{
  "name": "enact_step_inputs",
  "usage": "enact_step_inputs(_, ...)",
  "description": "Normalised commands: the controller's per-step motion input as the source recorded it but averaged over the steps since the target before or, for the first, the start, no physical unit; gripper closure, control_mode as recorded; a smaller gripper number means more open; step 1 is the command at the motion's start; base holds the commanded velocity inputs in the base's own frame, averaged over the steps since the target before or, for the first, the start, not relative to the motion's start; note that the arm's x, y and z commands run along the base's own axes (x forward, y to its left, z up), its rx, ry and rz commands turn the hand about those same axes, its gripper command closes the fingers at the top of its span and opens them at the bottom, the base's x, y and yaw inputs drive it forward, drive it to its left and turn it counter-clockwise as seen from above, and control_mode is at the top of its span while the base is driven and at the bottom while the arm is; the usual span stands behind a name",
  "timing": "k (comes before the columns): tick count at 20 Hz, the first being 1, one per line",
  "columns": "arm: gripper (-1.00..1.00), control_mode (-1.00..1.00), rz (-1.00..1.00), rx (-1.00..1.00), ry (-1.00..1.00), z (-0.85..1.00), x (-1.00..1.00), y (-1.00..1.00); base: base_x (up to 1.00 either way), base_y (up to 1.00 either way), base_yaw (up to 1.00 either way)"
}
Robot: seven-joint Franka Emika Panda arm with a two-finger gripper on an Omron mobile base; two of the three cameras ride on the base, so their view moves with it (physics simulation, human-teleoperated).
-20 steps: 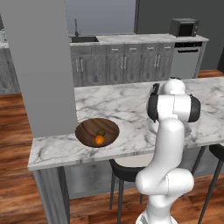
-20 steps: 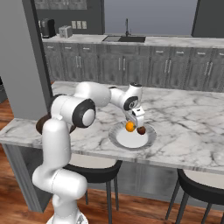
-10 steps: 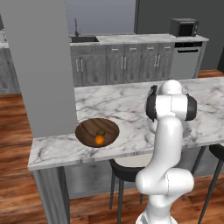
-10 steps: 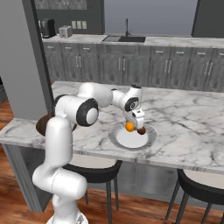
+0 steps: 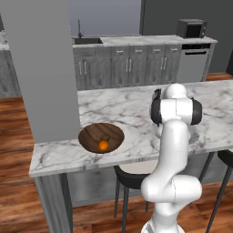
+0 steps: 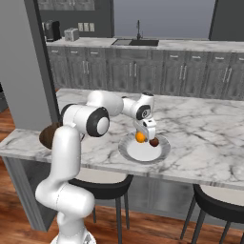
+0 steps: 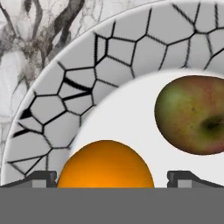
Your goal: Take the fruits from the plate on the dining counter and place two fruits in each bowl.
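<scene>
I bring my hand (image 6: 145, 136) down over the plate (image 6: 128, 150) with the fingers spread wide, and it holds nothing. The step now is, I think, to take the orange fruit (image 7: 105, 164). To do it well, I should keep the fruit centred between my two fingertips (image 7: 41, 177), go lower until they stand at its widest part, and then close gently, because a round fruit can easily roll away on the smooth plate.

The orange fruit lies directly under my hand, between the fingertips, on the left part of the plate. The reddish-brown fruit (image 7: 192, 114) lies just beside it, to the right, not touching. The plate rests on the marble surface (image 6: 205, 152). Far to the left, the dark wooden bowl (image 5: 101, 137) already has two fruits inside.
</scene>
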Motion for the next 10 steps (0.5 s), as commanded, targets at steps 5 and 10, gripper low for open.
enact_step_inputs(5,-1.0,-1.0,0.0,0.01,0.0,0.0,-0.1,0.0,0.0,0.0,0.0)
enact_step_inputs(10,-1.0,-1.0,0.0,0.01,0.0,0.0,-0.18,0.1,0.0,0.0,0.0)
